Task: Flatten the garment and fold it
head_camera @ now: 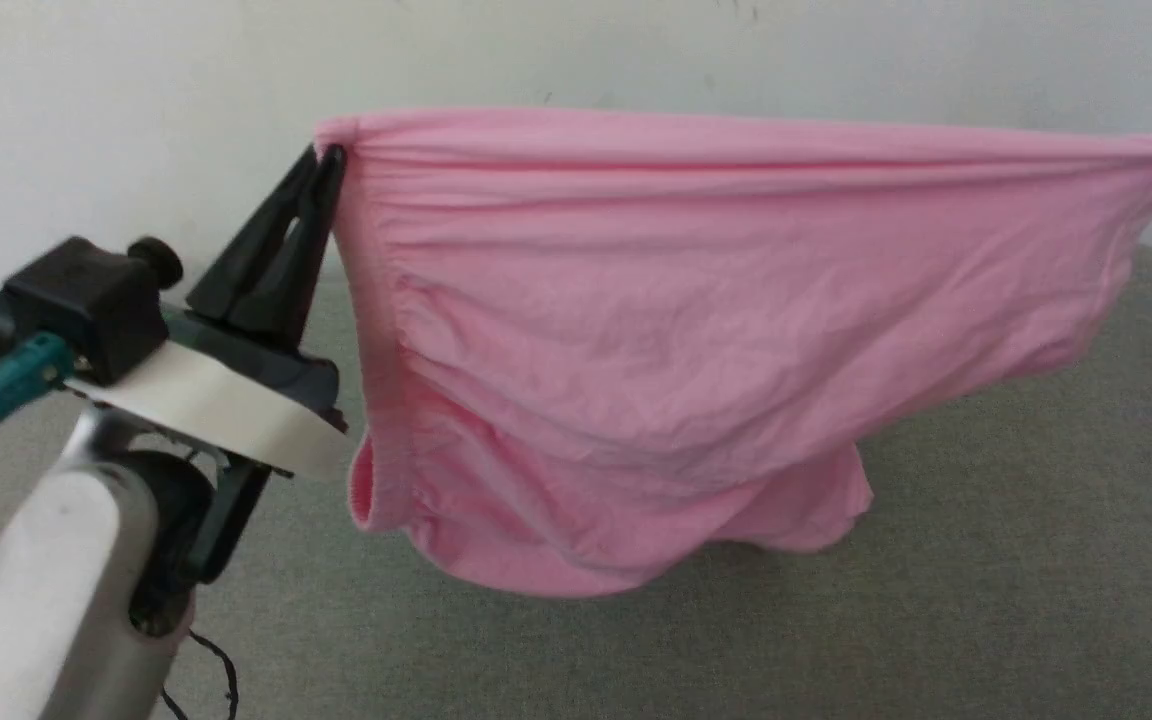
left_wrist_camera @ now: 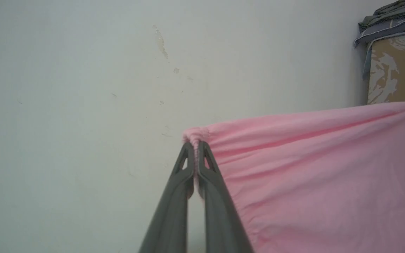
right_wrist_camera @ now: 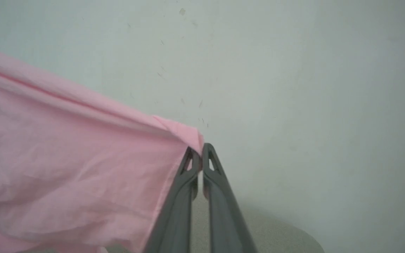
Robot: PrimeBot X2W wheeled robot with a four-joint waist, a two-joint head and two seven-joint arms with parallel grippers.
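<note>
Shorts (head_camera: 636, 350): soft matt pink cloth, creased. Left claw (left_wrist_camera: 196, 144) fingers (left_wrist_camera: 174, 203): matt dark plastic. Tabletop (head_camera: 986, 580) beneath: coarse grey fabric.

So the left arm (head_camera: 36, 590) comes in from the lower left with its pale forearm angled upward. The wrist (head_camera: 226, 400) is cocked so the left gripper (head_camera: 324, 165) points up and to the right. Its two dark fingers are pressed tight together, pinching one top corner of the shorts (head_camera: 686, 350). The right gripper (right_wrist_camera: 200, 149) is up high too, fingers squeezed together on the opposite corner, and its dark tip sits at the head view's right edge.
</note>
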